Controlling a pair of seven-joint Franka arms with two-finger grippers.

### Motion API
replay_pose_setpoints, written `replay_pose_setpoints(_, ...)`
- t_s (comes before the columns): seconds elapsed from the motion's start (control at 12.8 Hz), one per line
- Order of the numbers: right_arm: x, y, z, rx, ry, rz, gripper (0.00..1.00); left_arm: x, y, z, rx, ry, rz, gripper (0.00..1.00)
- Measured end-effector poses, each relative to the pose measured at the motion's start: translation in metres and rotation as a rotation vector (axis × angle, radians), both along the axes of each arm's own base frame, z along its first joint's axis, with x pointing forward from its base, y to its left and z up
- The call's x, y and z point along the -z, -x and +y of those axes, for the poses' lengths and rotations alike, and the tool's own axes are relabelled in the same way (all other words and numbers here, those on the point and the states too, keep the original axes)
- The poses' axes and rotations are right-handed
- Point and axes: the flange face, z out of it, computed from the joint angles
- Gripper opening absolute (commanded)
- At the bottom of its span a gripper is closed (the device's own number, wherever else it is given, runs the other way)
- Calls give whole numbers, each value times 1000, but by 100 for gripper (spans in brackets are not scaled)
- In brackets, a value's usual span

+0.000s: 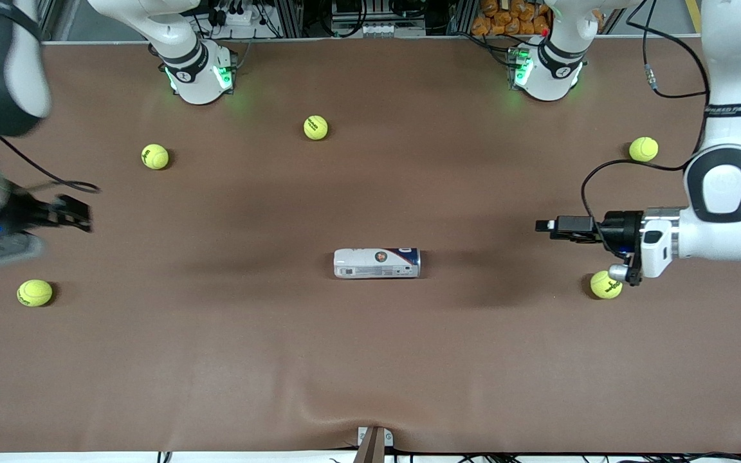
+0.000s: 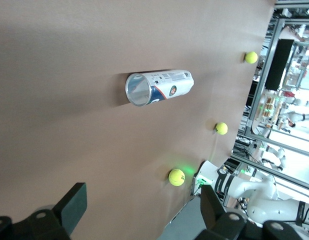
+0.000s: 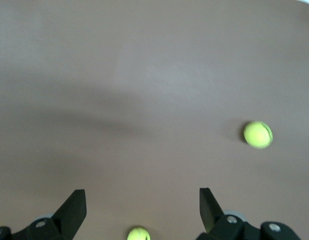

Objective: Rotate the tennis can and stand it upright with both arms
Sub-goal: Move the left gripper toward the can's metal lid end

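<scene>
The tennis can [image 1: 377, 263] lies on its side in the middle of the brown table, its silvery rim toward the left arm's end. It also shows in the left wrist view [image 2: 159, 88], its rim end facing the camera. My left gripper [image 1: 544, 226] hangs over bare table between the can and the left arm's end, pointing at the can, well apart from it. It is open and empty [image 2: 142, 207]. My right gripper [image 1: 80, 215] is over the table at the right arm's end, a long way from the can, open and empty [image 3: 142, 210]. The right wrist view does not show the can.
Several yellow-green tennis balls lie scattered: one [image 1: 606, 285] under the left wrist, one [image 1: 643, 149] farther back, one [image 1: 315, 127] and one [image 1: 154, 156] near the bases, one [image 1: 35, 292] below the right gripper. The right wrist view shows two balls [image 3: 258, 134] [image 3: 138, 233].
</scene>
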Motion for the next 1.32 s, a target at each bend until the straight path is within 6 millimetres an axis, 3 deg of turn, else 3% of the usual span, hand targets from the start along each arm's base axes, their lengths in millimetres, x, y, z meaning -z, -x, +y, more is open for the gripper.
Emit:
replay_pose_setpoints(0.23, -37, 32, -34, 82, -14, -7, 100, 34, -2, -16, 12, 96, -21, 100)
replay_pose_setpoints(0.55, -59, 60, -48, 226, -100, 24, 100, 109, -3, -45, -13, 207, -34, 100)
replay_pose_setpoints(0.7, -68, 70, -46, 289, -104, 40, 100, 132, -2, -71, -45, 228, -36, 100)
replay_pose_setpoints(1.01, -88, 81, -44, 304, -107, 6, 100, 163, 4, -138, -60, 248, -45, 100)
replay_pose_setpoints(1.32, -96, 80, -38, 293, -96, -12, 100, 177, 0, -160, -111, 266, -48, 100)
